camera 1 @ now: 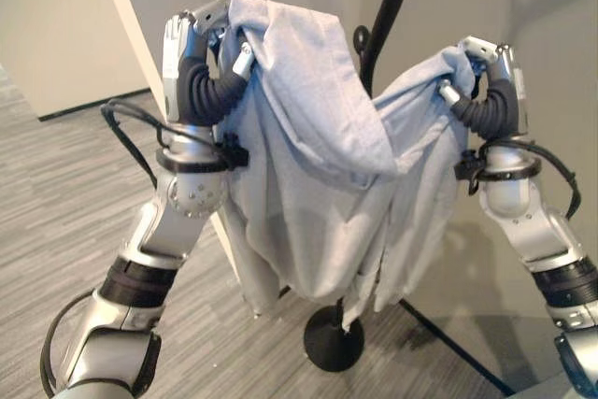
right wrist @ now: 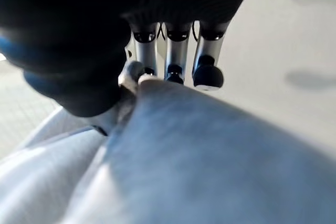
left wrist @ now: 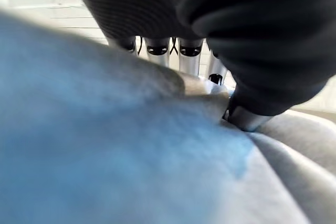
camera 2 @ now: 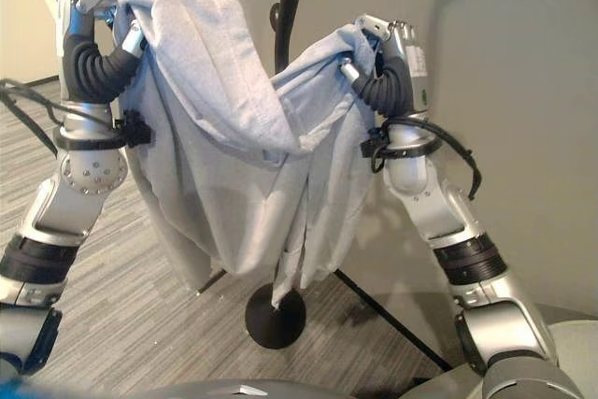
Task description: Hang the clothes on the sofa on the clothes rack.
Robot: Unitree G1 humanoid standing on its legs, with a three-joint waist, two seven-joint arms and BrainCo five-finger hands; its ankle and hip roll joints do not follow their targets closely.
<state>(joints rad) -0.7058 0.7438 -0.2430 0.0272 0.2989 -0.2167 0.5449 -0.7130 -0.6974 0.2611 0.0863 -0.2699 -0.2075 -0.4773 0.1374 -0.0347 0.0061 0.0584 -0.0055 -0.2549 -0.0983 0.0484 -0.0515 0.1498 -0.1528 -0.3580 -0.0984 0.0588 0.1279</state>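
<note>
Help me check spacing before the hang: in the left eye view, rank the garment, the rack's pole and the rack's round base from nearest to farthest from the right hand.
1. Pale garment: pinched in the right hand.
2. Rack pole: upright behind the cloth, between the hands.
3. Round base: down on the floor, farthest.

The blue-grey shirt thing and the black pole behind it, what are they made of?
The garment looks like thin, soft woven cloth, matte: it sags and folds between the left hand and the right hand. The rack pole and its round base look like black-painted metal, smooth with a slight sheen, though plastic can't be ruled out.
</note>
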